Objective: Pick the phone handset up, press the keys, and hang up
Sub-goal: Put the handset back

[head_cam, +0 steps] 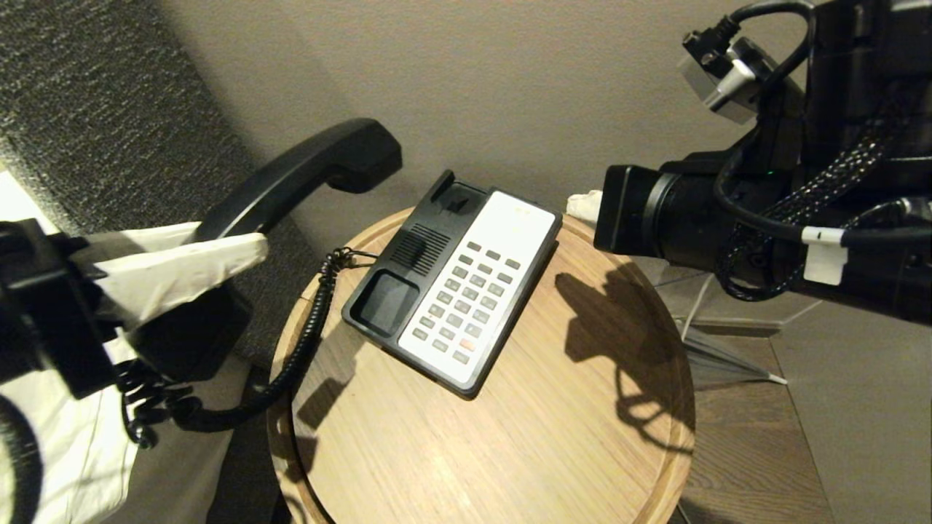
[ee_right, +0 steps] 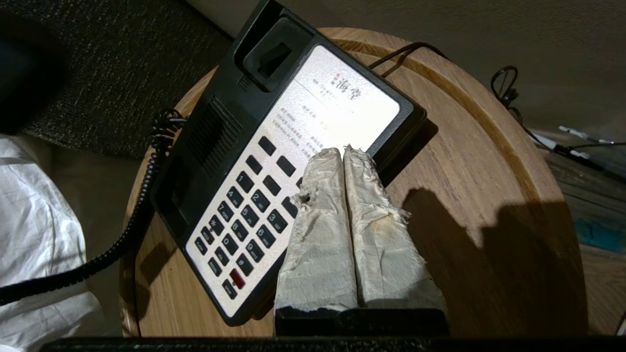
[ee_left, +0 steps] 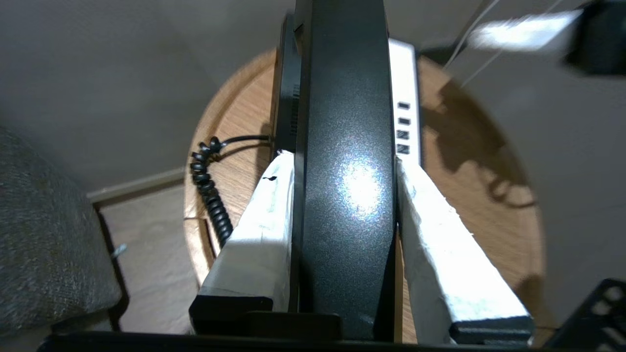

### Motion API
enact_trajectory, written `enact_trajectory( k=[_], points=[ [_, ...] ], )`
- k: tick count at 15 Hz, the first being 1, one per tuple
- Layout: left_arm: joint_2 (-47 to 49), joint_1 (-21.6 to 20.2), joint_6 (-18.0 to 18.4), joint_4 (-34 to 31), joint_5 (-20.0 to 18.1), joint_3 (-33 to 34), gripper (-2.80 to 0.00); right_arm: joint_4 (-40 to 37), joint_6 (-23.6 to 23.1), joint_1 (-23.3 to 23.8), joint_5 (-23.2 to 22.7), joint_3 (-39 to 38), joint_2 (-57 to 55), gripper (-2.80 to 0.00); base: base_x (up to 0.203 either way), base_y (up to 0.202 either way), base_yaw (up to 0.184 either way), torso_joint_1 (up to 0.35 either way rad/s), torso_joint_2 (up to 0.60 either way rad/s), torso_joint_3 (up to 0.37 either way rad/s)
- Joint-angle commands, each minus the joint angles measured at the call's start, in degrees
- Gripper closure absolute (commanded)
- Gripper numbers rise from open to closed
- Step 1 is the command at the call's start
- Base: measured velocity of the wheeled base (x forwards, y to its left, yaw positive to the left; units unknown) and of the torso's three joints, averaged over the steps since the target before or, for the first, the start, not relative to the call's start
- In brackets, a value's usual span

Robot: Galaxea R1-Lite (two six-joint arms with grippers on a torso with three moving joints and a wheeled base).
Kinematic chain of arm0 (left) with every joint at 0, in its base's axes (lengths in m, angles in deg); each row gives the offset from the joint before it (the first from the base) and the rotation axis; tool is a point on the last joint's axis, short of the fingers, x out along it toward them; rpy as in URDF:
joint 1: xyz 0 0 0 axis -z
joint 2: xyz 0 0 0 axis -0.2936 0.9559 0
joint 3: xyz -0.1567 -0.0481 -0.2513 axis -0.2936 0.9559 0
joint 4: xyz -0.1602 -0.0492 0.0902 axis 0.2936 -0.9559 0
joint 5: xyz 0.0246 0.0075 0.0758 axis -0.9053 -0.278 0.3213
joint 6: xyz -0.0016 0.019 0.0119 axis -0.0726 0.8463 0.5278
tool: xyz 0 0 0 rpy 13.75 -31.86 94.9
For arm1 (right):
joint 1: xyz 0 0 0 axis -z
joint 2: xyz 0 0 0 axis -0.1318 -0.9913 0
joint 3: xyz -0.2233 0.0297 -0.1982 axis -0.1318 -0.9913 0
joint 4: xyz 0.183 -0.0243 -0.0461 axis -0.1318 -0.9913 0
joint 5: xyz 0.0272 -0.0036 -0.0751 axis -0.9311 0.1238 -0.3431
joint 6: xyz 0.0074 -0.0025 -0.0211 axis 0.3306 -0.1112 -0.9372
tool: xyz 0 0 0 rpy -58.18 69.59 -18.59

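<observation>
The black phone handset [head_cam: 306, 171] hangs in the air left of the round table, off its cradle. My left gripper [head_cam: 218, 255] is shut on its middle; both white-wrapped fingers [ee_left: 259, 230] press the handset [ee_left: 347, 171] from either side. Its coiled cord [head_cam: 306, 342] runs down to the black-and-white phone base [head_cam: 455, 287] on the table. My right gripper [ee_right: 342, 151] is shut, empty, its wrapped fingers held together just to the right of the base's far end. In the head view only a bit [head_cam: 582, 205] of the right gripper's wrapped fingers shows, beside the base's far right corner.
The round wooden table [head_cam: 546, 437] has a raised rim. A dark upholstered seat [head_cam: 109, 131] and white cloth [head_cam: 65, 451] lie to the left. Thin cables [ee_right: 562, 137] trail on the floor beyond the table. A beige wall [head_cam: 510, 87] stands behind.
</observation>
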Motion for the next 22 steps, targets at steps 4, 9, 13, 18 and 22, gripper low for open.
enact_trajectory(
  k=[4, 9, 13, 18, 22],
  points=[
    [15.61, 4.02, 0.09, 0.65, 5.8, -4.81, 0.0, -0.26, 0.19, 3.75, 0.22, 0.44, 0.24, 0.0, 0.0, 0.0, 0.0, 0.0, 0.0, 0.0],
    [16.88, 4.37, 0.03, 2.81, 6.44, -6.04, 0.0, -0.26, 0.18, 3.96, -0.04, -0.79, 1.12, 0.0, 0.0, 0.0, 0.0, 0.0, 0.0, 0.0],
    [15.96, 4.28, 0.03, 2.83, 6.55, -5.25, 0.0, -0.35, 0.12, 3.87, 0.03, -1.03, 1.38, 0.0, 0.0, 0.0, 0.0, 0.0, 0.0, 0.0],
    [16.05, 4.28, 0.03, 3.12, 6.72, -5.6, 0.0, -0.18, 0.1, 3.87, -0.04, -2.37, 1.91, 0.0, 0.0, 0.0, 0.0, 0.0, 0.0, 0.0],
    [15.39, 4.23, -0.06, 3.27, 6.72, -5.78, 0.0, -0.17, 0.1, 3.47, -0.31, -2.37, 2.26, 0.0, 0.0, 0.0, 0.0, 0.0, 0.0, 0.0]
  ],
)
